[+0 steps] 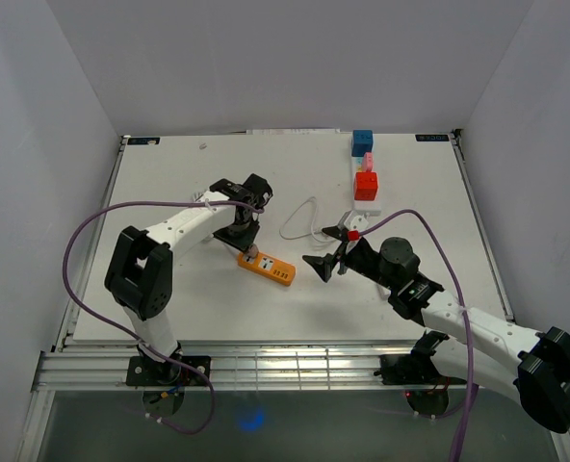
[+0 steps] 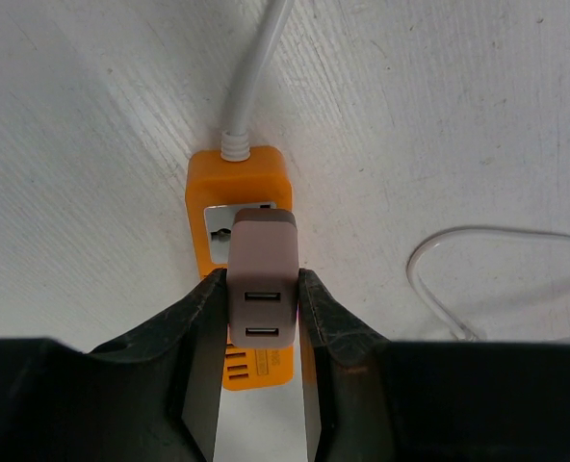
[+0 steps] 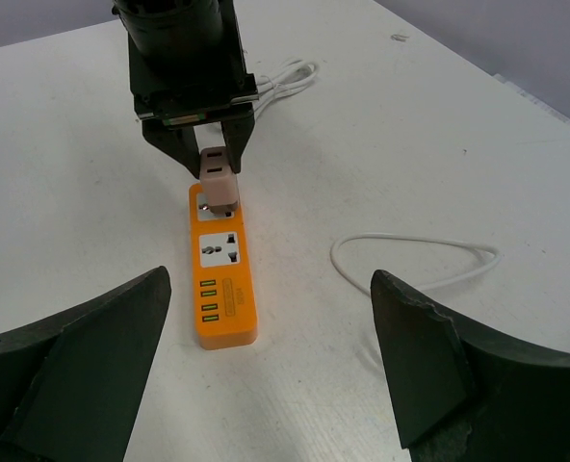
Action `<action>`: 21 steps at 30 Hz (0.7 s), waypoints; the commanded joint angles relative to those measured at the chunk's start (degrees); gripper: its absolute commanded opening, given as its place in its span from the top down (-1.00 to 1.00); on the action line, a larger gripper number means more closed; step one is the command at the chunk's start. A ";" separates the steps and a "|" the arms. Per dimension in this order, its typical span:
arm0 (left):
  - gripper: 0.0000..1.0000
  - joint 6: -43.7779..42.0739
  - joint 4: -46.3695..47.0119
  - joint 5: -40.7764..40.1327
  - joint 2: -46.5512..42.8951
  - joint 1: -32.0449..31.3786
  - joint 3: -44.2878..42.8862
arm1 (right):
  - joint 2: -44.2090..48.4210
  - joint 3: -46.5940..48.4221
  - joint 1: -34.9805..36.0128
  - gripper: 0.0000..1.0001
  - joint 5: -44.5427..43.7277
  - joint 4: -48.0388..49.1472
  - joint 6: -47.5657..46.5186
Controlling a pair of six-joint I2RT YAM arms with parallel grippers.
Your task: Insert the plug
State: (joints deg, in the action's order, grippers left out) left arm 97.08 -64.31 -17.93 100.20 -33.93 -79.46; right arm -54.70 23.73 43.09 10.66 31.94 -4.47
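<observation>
- We see the right end effector nearest, hovering above the tabletop just right of the power strip. Its jaws stand wide apart and hold nothing.
- The orange power strip lies flat on the tabletop between the two arms. In the right wrist view, its near end carries a row of four small ports, followed by a free universal socket.
- The plug, a pale block with two ports on its upper face, stands at the socket on the strip's far end. Its base meets the strip. We cannot tell whether it is fully seated.
- The left end effector points downward over that end, with its fingers closed against both sides of the plug.
- A white cord leaves the strip at the same end. Loops of it lie on the tabletop beyond that end.
- Farthest away, near the back edge, a red block, a pink block and a blue block sit in a row, well apart from the strip.
</observation>
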 commanded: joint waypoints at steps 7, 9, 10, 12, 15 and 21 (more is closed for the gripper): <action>1.00 0.22 -1.69 2.29 4.65 0.10 -1.40 | -2.43 0.62 -0.29 -0.65 1.82 3.83 1.31; 1.00 0.04 -1.69 2.20 5.09 0.10 -1.66 | -2.52 0.71 -0.38 -0.62 1.91 3.83 1.39; 1.00 -0.05 -1.69 2.03 5.18 0.10 -1.75 | -2.69 0.71 -0.38 -0.61 2.00 3.83 1.48; 0.89 -0.57 -1.69 1.59 4.92 0.10 -2.01 | -2.70 0.53 -0.38 -0.60 2.00 3.83 1.39; 0.35 -1.19 -1.69 0.88 3.95 0.10 -2.63 | -2.52 0.53 -0.38 -0.59 1.83 3.83 1.48; -0.54 -4.18 -0.11 -1.04 0.88 0.10 -2.72 | -2.34 0.71 -0.46 -0.59 1.83 3.56 1.39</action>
State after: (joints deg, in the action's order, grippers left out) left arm 94.43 -64.88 -17.23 103.77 -33.87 -81.36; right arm -57.43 23.73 42.81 12.16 32.86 -3.31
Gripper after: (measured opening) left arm 0.730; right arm 0.797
